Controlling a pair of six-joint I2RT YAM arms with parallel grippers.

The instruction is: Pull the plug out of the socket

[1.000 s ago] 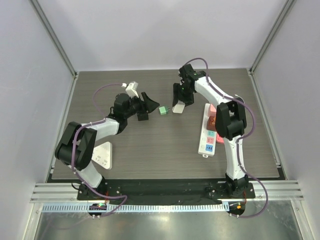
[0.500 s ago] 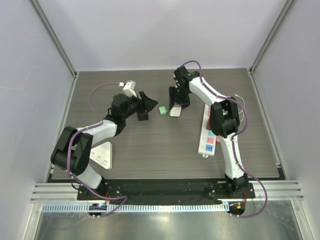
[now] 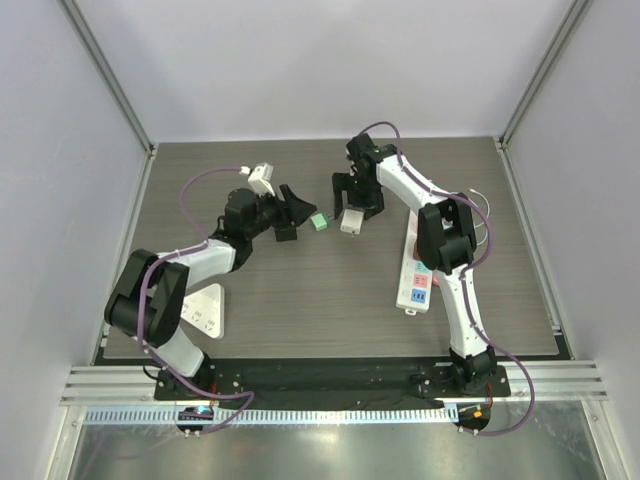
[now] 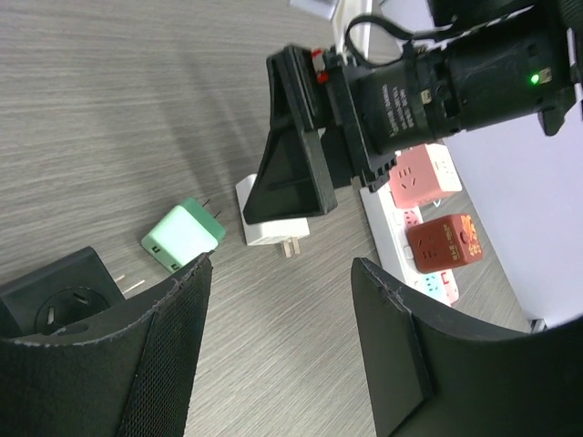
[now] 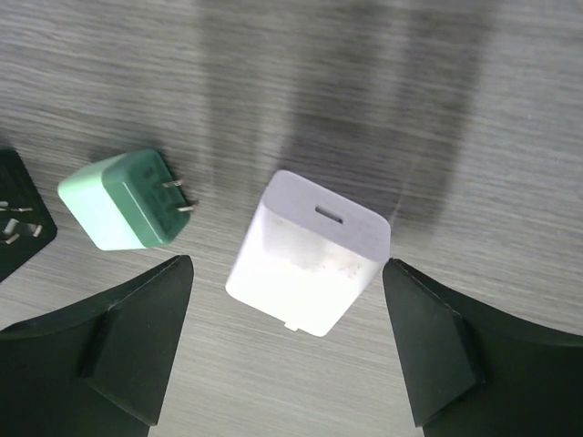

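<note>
Power strip [image 3: 414, 285] partly hidden under right arm [image 3: 441, 240], black adapter [image 5: 15, 217] cut off at wrist view's edge

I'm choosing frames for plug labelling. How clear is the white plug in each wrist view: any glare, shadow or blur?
Right wrist: white plug sharp, its broad face washed out by glare, shadow streaks on the table behind it. Left wrist: plug in focus but small; the left gripper darkens the foreground.
</note>
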